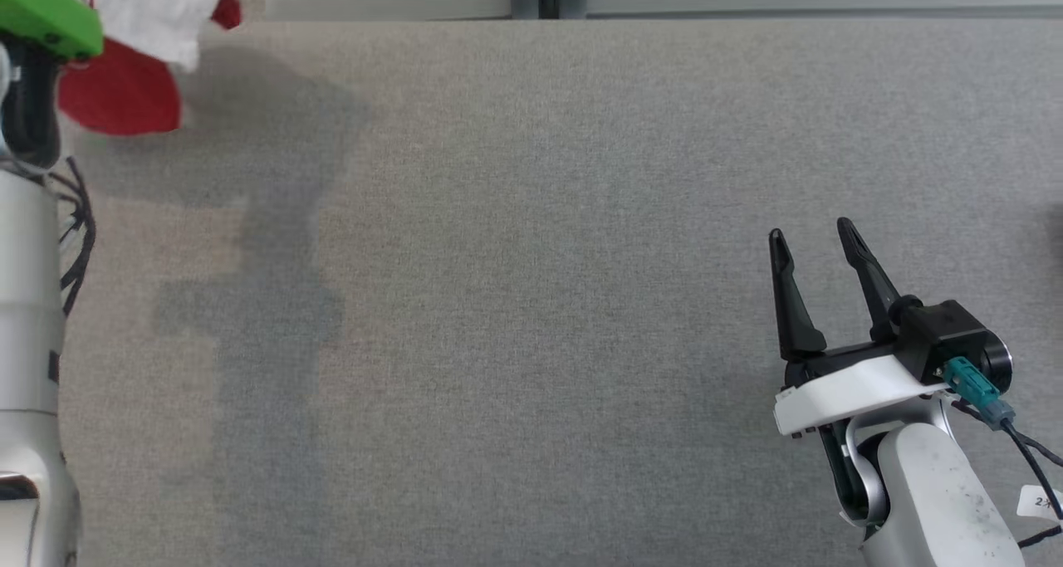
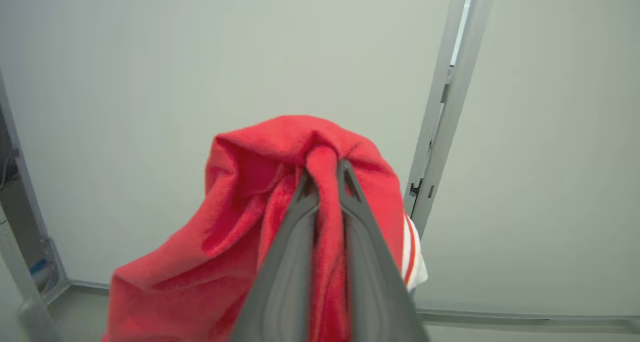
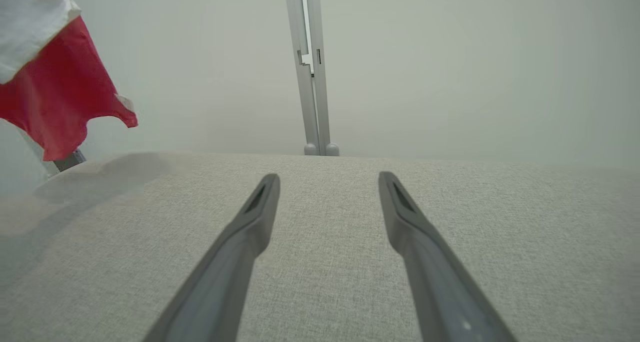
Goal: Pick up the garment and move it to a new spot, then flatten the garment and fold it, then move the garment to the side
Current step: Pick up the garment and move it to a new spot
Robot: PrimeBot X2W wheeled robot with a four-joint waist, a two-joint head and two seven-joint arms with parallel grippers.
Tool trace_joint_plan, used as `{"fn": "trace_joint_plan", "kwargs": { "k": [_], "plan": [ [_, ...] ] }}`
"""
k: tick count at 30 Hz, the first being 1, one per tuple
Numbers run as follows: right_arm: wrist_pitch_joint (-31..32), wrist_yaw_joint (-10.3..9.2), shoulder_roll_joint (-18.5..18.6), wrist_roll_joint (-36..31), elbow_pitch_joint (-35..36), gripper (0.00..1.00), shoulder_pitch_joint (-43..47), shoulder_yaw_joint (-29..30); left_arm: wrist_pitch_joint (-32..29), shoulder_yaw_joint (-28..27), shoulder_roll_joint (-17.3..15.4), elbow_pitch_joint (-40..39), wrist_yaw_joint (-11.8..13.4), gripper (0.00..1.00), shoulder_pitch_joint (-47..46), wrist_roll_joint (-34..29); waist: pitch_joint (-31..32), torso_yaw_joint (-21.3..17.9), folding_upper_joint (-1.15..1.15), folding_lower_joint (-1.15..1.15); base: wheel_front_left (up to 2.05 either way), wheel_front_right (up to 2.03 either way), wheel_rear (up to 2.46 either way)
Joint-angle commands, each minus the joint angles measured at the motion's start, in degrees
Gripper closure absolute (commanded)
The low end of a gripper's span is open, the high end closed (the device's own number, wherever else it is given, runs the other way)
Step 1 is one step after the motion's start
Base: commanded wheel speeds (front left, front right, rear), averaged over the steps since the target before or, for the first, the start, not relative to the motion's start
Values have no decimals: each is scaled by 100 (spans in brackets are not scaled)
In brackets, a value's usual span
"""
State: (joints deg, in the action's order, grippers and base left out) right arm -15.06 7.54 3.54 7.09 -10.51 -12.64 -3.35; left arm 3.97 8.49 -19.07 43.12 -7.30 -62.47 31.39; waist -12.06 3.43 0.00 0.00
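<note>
Counter [image 1: 531,301], grey fabric top, runs wide in front of the robot. Garment [image 1: 124,98], red and white, hangs bunched in the air over the far-left corner, long axis dropping down from the grip. Left hand [image 2: 324,176] pinches a red fold between its fingers. Right hand [image 1: 811,231] is spread, holding nothing, near right, well apart from garment. Open middle lies to garment's right, so the left arm probably carries it there.

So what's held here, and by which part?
The left gripper has its jaws pinched on a bunched red fold of the garment; the right gripper holds nothing.
</note>
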Motion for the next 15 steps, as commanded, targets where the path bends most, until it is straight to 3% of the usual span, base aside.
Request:
{"fn": "trace_joint_plan", "kwargs": {
  "k": [1,8,15],
  "plan": [
    [-13,-11,-16,45,14,0,95,12,-109,120,107,-306,-23,100,8,61,383,-258,0,0,0,0,0],
    [-14,-11,-47,0,99,0,103,73,-736,780,528,-2144,-20,100,529,411,419,-857,0,0,0,0,0],
    [-14,-11,-60,33,194,0,79,134,-1122,1396,1014,-3164,2,100,1229,604,210,-1464,0,0,0,0,0]
  ]
}}
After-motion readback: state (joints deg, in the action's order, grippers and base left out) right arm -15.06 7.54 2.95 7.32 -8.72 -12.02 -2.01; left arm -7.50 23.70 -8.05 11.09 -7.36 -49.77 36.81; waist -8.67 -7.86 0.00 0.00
